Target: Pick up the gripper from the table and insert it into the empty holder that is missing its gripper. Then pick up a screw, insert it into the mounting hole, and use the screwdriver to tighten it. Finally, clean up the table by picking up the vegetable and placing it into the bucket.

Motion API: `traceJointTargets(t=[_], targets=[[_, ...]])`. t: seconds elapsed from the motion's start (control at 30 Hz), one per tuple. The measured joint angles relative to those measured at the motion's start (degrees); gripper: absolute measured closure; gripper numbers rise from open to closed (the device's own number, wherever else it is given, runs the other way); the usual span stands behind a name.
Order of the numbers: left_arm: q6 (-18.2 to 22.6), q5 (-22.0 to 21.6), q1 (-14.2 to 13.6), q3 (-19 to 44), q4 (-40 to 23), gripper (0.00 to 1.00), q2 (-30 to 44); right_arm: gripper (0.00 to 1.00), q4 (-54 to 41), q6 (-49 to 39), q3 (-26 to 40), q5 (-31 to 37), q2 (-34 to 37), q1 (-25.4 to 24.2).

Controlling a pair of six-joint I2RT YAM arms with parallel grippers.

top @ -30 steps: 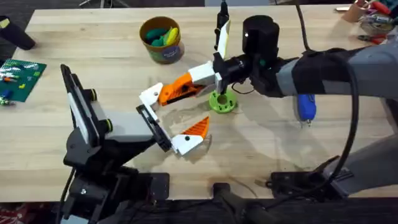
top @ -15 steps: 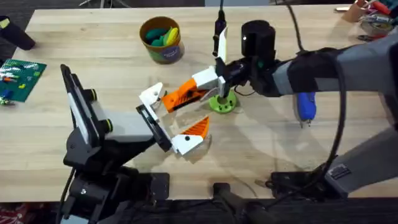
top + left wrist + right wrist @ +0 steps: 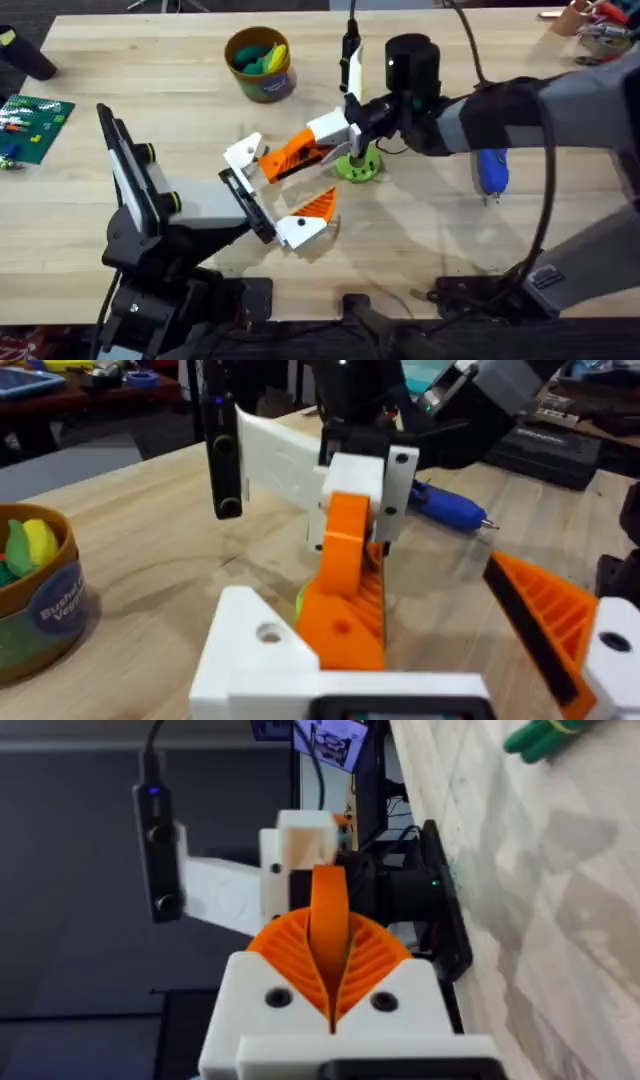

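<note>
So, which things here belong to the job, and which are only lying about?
Job: screwdriver, bucket, orange piece in the right gripper.
Lying about: green board, toys in the bucket, black block.

Right hand [image 3: 262,155] and green ring [image 3: 358,164] crowd mid-table.

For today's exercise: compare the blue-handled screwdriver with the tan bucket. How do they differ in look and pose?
The screwdriver lies flat on its side, slim and blue with a thin metal tip; the bucket stands upright, round and tan with a purple label. The bucket holds coloured toys; the screwdriver holds nothing. Both rest on the table, untouched.
</note>
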Motion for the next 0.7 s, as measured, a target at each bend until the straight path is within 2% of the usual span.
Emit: traceJointTargets(t=[0.2,0.7], targets=[[0.0,0.0,0.0,0.0,0.0,0.013,0.0,0.986,0.0,1.1,0.3,-0.1,-3.2,-0.9],[0.0,0.0,0.0,0.0,0.0,0.015,0.0,0.986,-0.2,1.7,0.4,-0.2,-3.3,-1.4]])
